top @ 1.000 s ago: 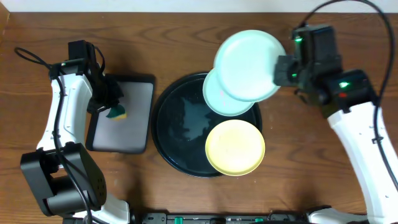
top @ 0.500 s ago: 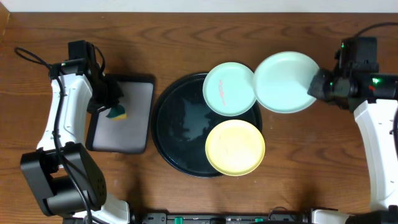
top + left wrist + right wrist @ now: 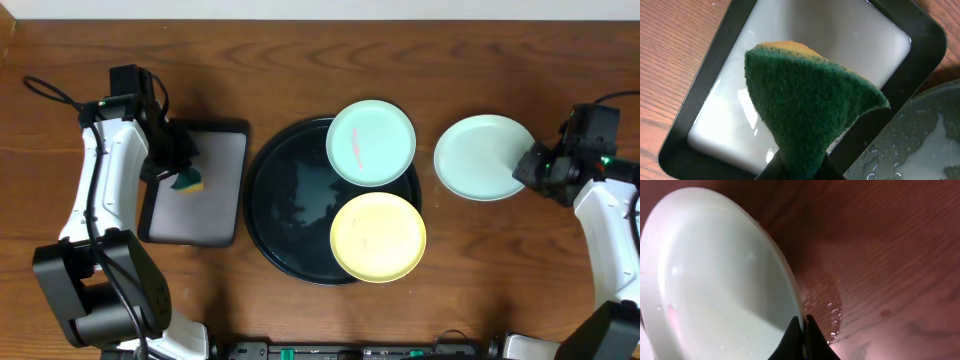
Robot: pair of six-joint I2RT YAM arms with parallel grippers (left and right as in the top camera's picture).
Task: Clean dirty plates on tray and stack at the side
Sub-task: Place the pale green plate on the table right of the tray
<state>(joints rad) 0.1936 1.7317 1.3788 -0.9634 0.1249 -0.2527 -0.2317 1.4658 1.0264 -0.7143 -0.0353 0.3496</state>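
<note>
Overhead: the round tray (image 3: 270, 200) holds a mint plate (image 3: 370, 142) and a yellow plate (image 3: 378, 237). A second mint plate (image 3: 480, 158) lies apart, over the tabletop (image 3: 470, 260) at right.
Left wrist: the left gripper (image 3: 800, 167) clamps a green sponge (image 3: 805, 110) above the rectangular tray (image 3: 920, 30).
Right wrist: the right gripper (image 3: 802, 335) pinches the second mint plate's rim.

Even, bright light falls from above, and the round tray (image 3: 290, 200) shows pale glare. The sponge (image 3: 805, 100) looks sharp, while the mint plate (image 3: 715, 280) is blurred and the tabletop (image 3: 890, 255) dim.

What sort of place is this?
Likely a lab bench staged for dishwashing practice: two robot arms at a wooden table, a sponge over a small rectangular tray, plates on a wet black tray.
</note>
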